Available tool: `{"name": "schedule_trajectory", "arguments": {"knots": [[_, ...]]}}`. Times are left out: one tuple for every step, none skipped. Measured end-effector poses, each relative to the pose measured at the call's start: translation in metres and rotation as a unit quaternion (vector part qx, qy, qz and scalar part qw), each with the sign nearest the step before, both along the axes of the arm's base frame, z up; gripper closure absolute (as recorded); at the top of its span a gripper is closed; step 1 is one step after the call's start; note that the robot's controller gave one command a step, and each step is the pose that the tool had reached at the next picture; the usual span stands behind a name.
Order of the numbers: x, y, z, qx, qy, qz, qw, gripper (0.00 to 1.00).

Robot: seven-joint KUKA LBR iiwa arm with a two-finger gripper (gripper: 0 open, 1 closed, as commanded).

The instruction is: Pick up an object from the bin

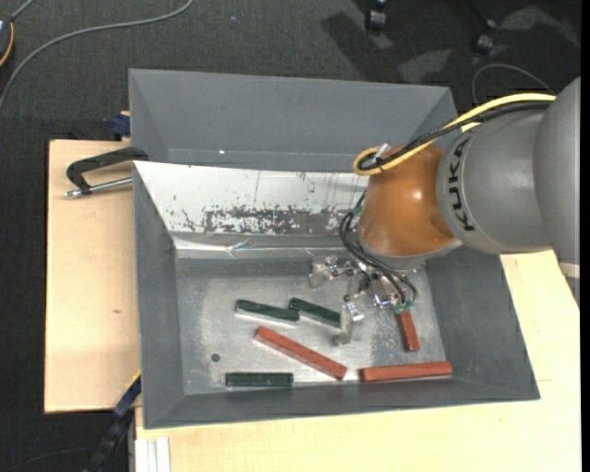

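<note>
A dark carpeted floor (pixel 249 37) lies across the top of the frame. A thin pale cable (pixel 101 30) curves over it at upper left. One small black shape (pixel 376 17) sits at upper middle and another (pixel 483 41) at upper right, both too blurred to identify.

The gripper (pixel 351 318) hangs low in the grey bin (pixel 184 304) — a dark green bar (pixel 315 312) just at its nine o'clock, a small red bar (pixel 407 330) at three, a long red bar (pixel 300 353) at eight.
</note>
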State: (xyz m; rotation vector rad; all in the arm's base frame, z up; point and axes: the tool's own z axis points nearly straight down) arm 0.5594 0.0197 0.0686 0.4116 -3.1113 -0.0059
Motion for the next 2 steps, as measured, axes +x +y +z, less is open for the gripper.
{"name": "schedule_trajectory", "arguments": {"knots": [[0.001, -0.002, 0.002, -0.001, -0.0021, -0.002, 1.0, 1.0], [0.011, -0.018, 0.154, -0.001, -0.0098, 0.016, 0.9998, 1.0]]}}
